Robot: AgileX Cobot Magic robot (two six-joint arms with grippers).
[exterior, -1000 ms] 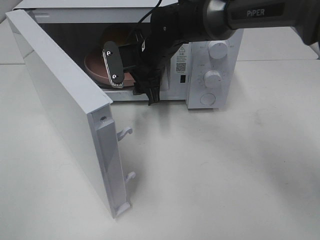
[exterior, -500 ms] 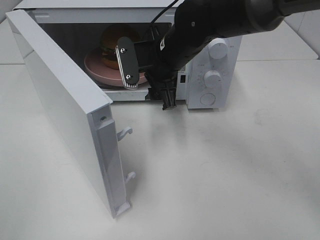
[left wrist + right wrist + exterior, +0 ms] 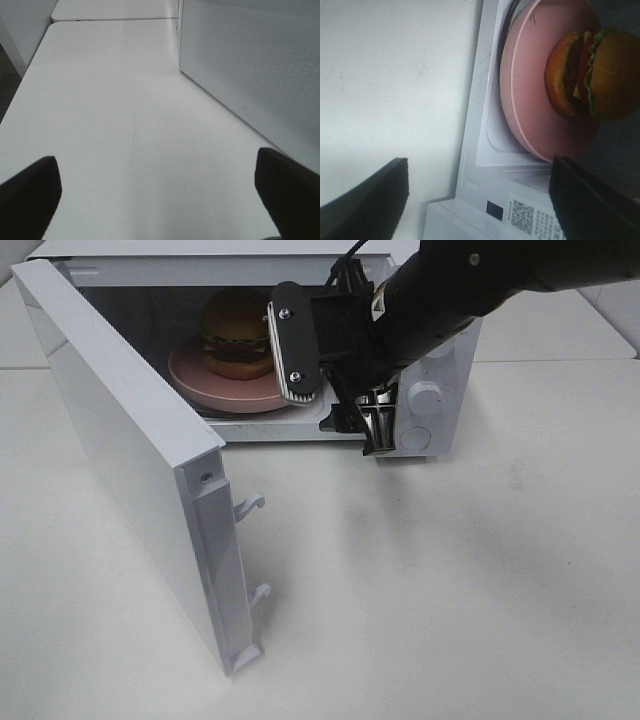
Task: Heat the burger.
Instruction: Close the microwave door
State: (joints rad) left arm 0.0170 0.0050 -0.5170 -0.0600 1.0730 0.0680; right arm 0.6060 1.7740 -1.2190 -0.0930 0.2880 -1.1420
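Plainly the next move turns on the door. It is at the far left, swung wide on its left hinge, with its free edge and latch hooks towards the camera and well apart from the microwave.

The left jaws are released and hold nothing, with only bare worktop between them. The left wrist view shows the door's dotted outer face close alongside, so I judge the left arm the nearer one for pushing the door shut.

Further right, inside the open cavity, the burger stands upright on a pink plate, bun uppermost, with nothing touching it.

Right of that, the right jaws hang just outside the opening. They are spread and empty, with one finger in front of the plate's right edge and the burger behind and to their left.

They sit where the door's free edge would swing home, so they would likely need to clear first. The knob on the panel is rightmost, partly behind the arm.
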